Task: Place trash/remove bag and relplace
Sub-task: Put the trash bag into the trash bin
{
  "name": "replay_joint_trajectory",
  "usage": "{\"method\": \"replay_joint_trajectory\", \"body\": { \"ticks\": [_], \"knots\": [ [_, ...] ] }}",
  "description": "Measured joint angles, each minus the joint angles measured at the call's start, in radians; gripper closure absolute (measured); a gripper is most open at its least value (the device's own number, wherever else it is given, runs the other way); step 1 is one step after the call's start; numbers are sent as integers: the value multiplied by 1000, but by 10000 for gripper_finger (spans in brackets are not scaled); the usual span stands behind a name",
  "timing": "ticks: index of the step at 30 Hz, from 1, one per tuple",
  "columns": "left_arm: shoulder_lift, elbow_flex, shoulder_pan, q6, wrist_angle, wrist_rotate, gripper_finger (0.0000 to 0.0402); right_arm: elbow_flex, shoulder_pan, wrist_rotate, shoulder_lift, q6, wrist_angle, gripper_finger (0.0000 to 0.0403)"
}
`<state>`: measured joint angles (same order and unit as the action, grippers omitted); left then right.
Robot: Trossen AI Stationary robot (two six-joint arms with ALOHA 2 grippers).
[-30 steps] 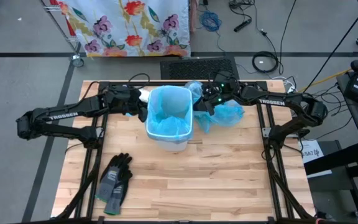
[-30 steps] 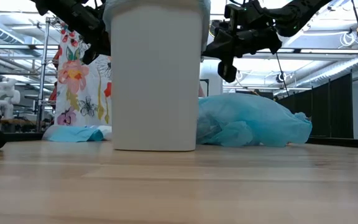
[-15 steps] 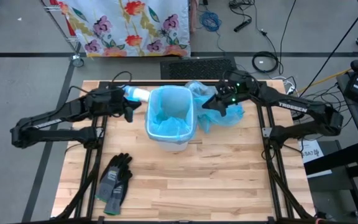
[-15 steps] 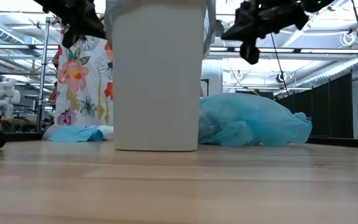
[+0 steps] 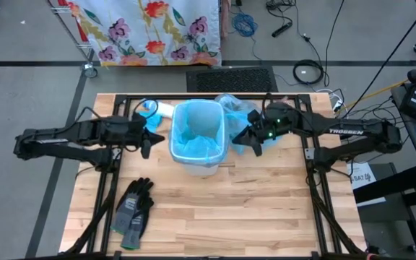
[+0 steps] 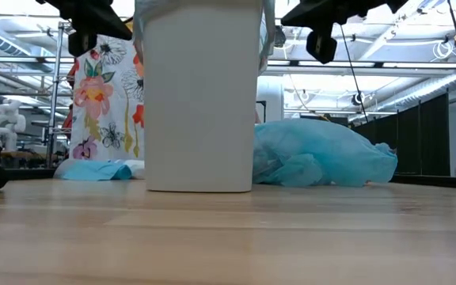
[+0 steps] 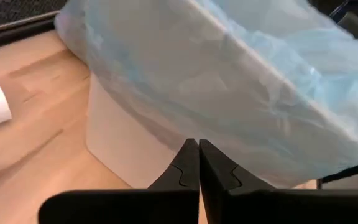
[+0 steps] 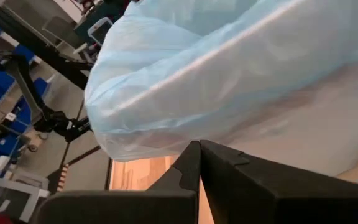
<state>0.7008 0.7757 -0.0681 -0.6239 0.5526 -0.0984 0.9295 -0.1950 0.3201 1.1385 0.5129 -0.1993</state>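
Note:
A white bin (image 5: 199, 167) stands on its base mid-table, lined with a light blue bag (image 5: 197, 137) folded over its rim. A second, filled blue bag (image 6: 323, 154) lies on the table behind the bin, toward the right. The trash is out of view. My left gripper (image 5: 147, 142) hangs shut in the air left of the bin and points at its wall (image 7: 135, 155). My right gripper (image 5: 238, 139) hangs shut right of the bin, level with the liner's overhang (image 8: 229, 81). Both stand clear of the bin in the low view.
A white tube-shaped bottle (image 5: 165, 109) and a blue scrap (image 5: 148, 107) lie behind the bin at the far left. A pair of dark grey gloves (image 5: 133, 209) lies near the front left. Bare wood (image 5: 266, 209) stretches in front of the bin.
Both grippers have drawn away from the bin's far corners, toward the table's near edge and upward, and now flank its sides. They have stayed shut. The bin and both bags have kept still.

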Motion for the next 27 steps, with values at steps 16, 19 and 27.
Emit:
{"method": "replay_joint_trajectory", "body": {
  "ticks": [16,19,27],
  "knots": [
    [123,0,121,2,-97,-53,401,0,158,-187,65,94,119,403],
    [141,0,126,4,-116,-58,401,0,158,-221,100,85,123,403],
    [227,0,126,55,-111,-90,401,0,165,-216,206,89,125,403]
  ]
}}
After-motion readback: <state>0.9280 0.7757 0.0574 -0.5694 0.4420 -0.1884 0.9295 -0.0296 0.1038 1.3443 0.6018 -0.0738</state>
